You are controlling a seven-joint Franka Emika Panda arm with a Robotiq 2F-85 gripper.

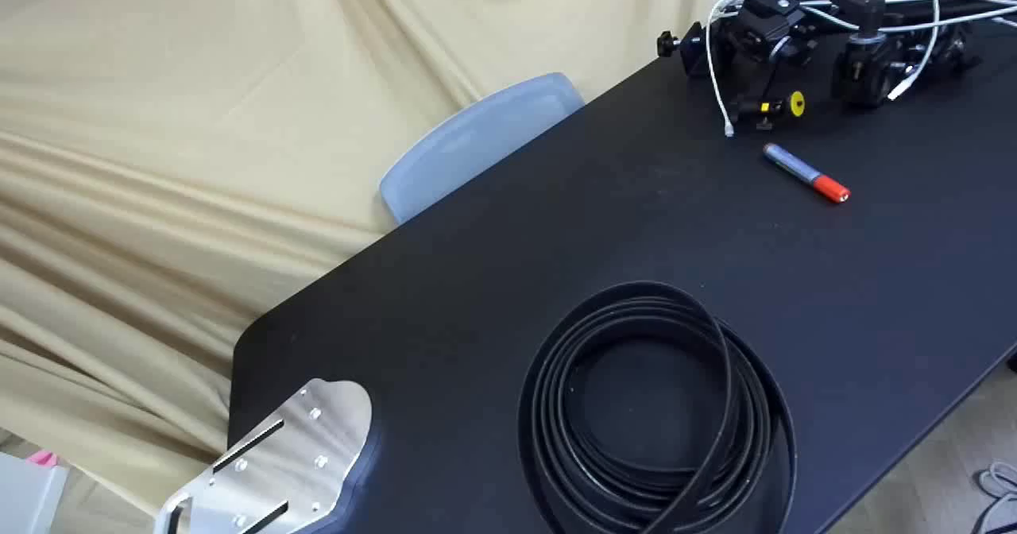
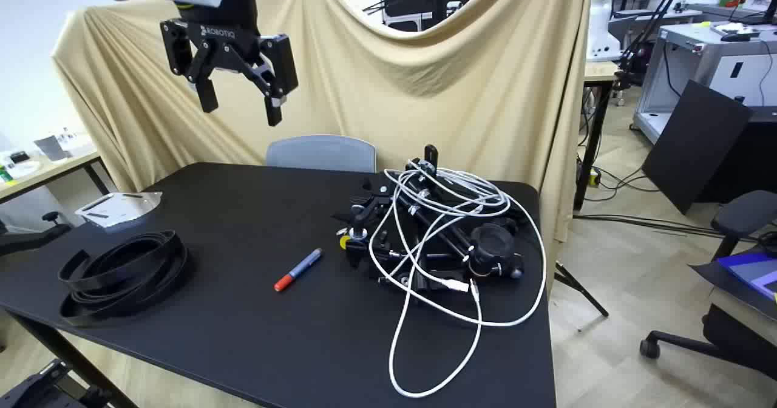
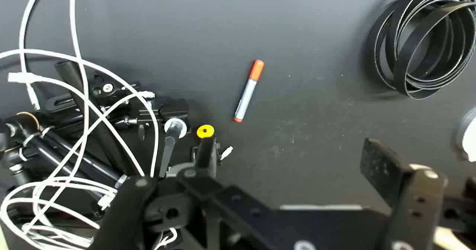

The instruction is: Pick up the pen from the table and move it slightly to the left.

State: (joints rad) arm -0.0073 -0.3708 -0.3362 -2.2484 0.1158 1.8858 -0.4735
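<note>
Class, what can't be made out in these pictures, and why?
Any lettering on the pen: too small to read in all three views.
Part of the black gear: hidden by the hand, wrist view.
Bottom of the black coil: cut off by the lower edge, in an exterior view.
The chair below its back: hidden by the table, in both exterior views.

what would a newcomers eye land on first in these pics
Probably the tangle of white cables draped over black gear at one end of the black table. Next, I'd guess, the pen, its red end vivid as it lies between that heap and the coil of black strap. In an exterior view, the robot's open fingers hang above the table, holding nothing.
</note>
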